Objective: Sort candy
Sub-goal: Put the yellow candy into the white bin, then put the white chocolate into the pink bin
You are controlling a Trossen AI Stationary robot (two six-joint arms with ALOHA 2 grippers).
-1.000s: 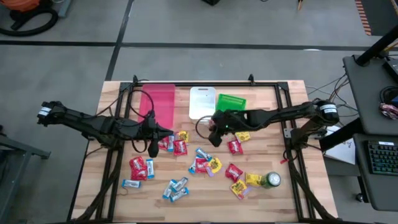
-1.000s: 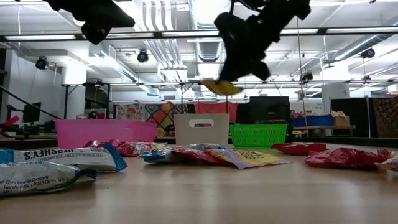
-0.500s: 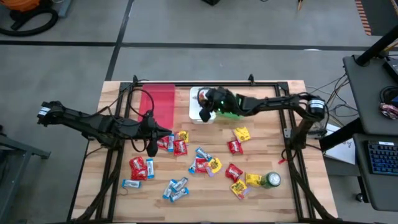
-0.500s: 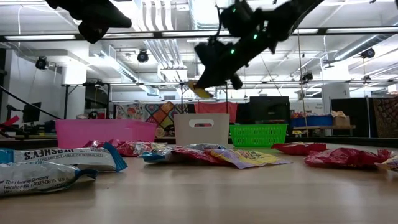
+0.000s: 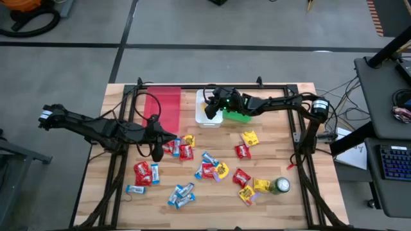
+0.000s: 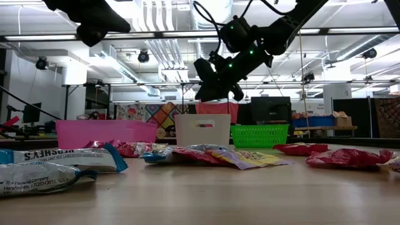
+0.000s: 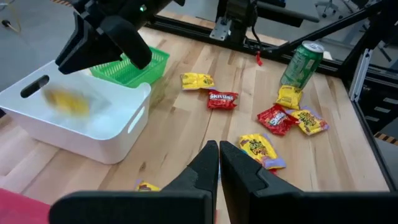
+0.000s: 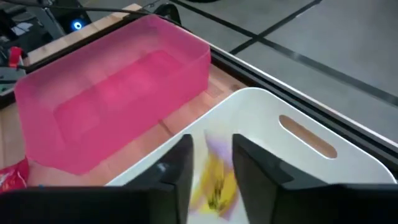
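My right gripper (image 5: 210,110) hangs open above the white bin (image 5: 204,119) at the table's far side, fingers slanting down. A yellow candy (image 8: 214,183) shows as a blur below the parted fingers, inside the bin; the left wrist view also shows the yellow candy (image 7: 67,102) over the bin's floor. Red, yellow and blue-and-silver candy packets (image 5: 205,168) lie flat on the wooden table. My left gripper (image 5: 172,137) is shut with nothing in it and hovers above the packets left of the middle.
A pink bin (image 5: 166,106) stands left of the white one, a green basket (image 5: 239,104) right of it. A green drink can (image 5: 280,186) stands upright near the front right. A black frame rail (image 5: 225,88) runs along the table's far edge.
My right gripper has swung from above the table's middle toward the far edge and left, carrying the yellow candy, and has tipped down over the white bin. Its fingers have opened and let the candy go; the candy has dropped into the bin.
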